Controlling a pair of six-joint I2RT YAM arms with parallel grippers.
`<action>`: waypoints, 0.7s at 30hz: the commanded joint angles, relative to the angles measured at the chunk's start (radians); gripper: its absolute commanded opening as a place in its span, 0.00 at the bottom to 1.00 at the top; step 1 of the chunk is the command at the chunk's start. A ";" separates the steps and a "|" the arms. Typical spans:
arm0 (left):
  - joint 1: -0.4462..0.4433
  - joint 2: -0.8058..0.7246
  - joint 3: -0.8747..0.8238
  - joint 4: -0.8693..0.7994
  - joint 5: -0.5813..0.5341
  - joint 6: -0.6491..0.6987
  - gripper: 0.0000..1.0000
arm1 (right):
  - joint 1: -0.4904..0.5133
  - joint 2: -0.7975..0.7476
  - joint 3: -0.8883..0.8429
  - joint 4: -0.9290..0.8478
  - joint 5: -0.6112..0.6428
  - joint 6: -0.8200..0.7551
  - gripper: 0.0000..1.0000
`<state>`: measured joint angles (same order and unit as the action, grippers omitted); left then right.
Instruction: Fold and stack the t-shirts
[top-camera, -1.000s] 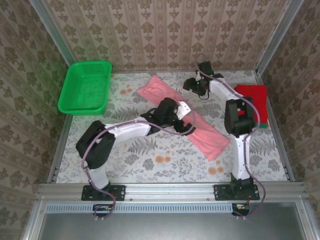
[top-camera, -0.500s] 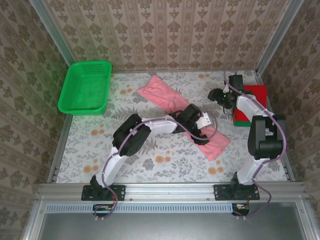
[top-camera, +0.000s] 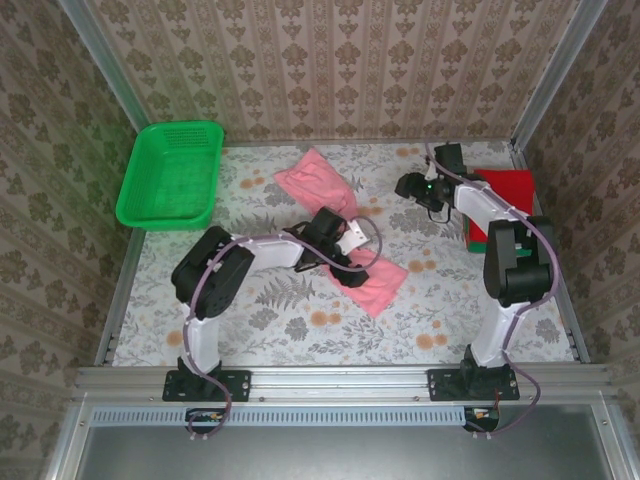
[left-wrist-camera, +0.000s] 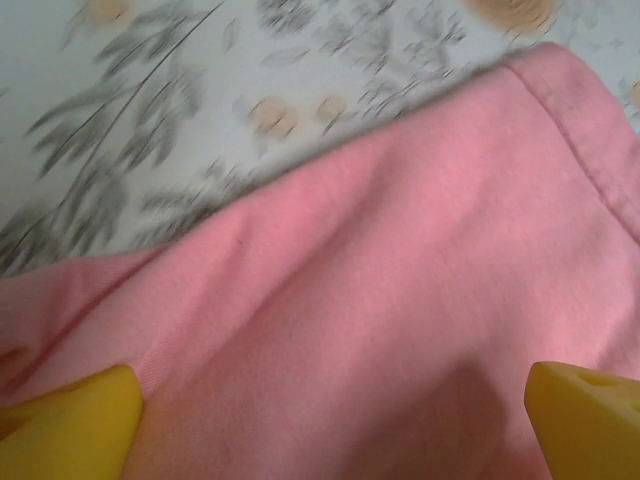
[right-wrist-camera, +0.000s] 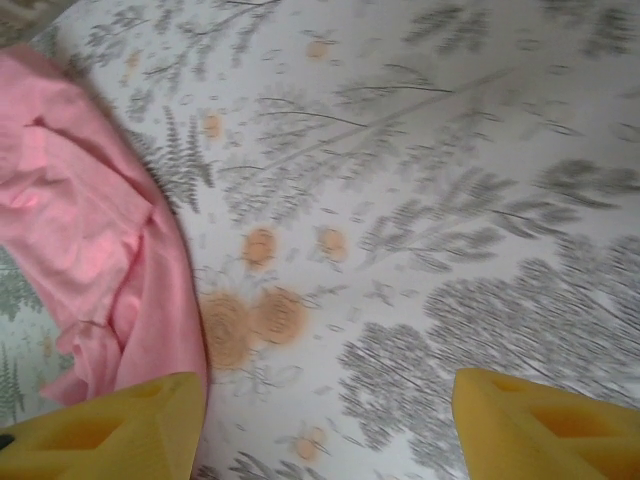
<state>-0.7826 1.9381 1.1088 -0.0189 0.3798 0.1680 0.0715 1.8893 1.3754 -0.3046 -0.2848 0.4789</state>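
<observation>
Yellow fingertips (left-wrist-camera: 65, 425) sit at the two bottom corners of the left wrist view. The left jaws are spread wide and hold nothing, with the pink shirt (left-wrist-camera: 380, 290) filling the gap between them. Whether the tips touch the cloth I cannot tell. A hem runs down the shirt's upper right edge, and the floral table (left-wrist-camera: 200, 90) shows along the top of the frame.

In the top view the left arm (top-camera: 260, 250) rises from its base at lower left, bends at a raised elbow and reaches right to frame centre. Its wrist is low over the middle of the pink shirt (top-camera: 375, 285), a crumpled strip running from above centre down to the lower right.

The right jaws also stand apart and hold nothing, with yellow fingertips (right-wrist-camera: 545, 425) over bare table and the pink shirt (right-wrist-camera: 90, 240) at the frame's left. The right arm (top-camera: 500, 215) climbs from lower right, folds at the elbow and stretches to the upper left.

Just right of that wrist, a folded red shirt (top-camera: 508, 188) lies on a green shirt (top-camera: 476, 243) at the table's right edge. A green basket (top-camera: 165, 222) sits at upper left.
</observation>
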 joint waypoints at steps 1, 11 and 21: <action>0.032 -0.041 -0.091 -0.089 -0.048 -0.051 1.00 | 0.054 0.062 0.090 -0.002 -0.025 0.016 0.68; 0.054 -0.175 -0.210 -0.084 -0.050 -0.063 1.00 | 0.245 0.335 0.423 -0.022 -0.115 0.018 0.61; 0.038 -0.193 -0.176 -0.192 0.007 0.028 1.00 | 0.328 0.675 0.820 -0.014 -0.185 0.184 0.61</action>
<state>-0.7387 1.7569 0.9207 -0.0914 0.3462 0.1562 0.3950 2.5031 2.1330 -0.3153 -0.4278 0.5774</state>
